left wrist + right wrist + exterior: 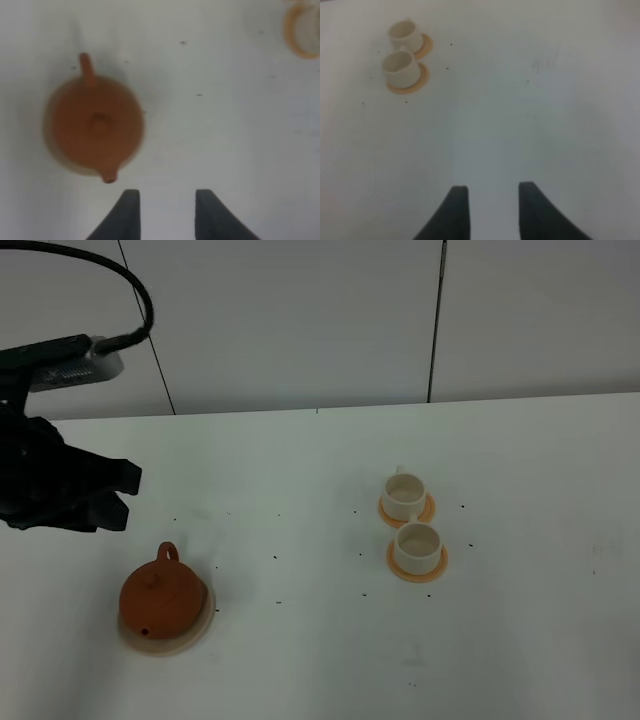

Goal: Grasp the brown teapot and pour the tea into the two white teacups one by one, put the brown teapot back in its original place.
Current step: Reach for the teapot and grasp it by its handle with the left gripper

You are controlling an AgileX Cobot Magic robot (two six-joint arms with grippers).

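Observation:
The brown teapot [160, 598] stands upright on its pale beige coaster [203, 625] at the front left of the table, lid on. My left gripper [125, 498] hovers open and empty above and behind it. In the left wrist view the teapot [95, 127] lies ahead of the open left gripper [167, 195], clear of both fingers. The two white teacups [405, 492] [417, 541] sit on orange saucers right of centre, and no dark tea shows in them. My right gripper [492, 189] is open and empty, well away from the cups [402, 32] [399, 66].
The white table [300, 660] carries small dark specks. A white panelled wall [300, 320] runs behind it. One orange saucer [292, 37] with a cup shows at the edge of the left wrist view. The right arm is out of the exterior high view.

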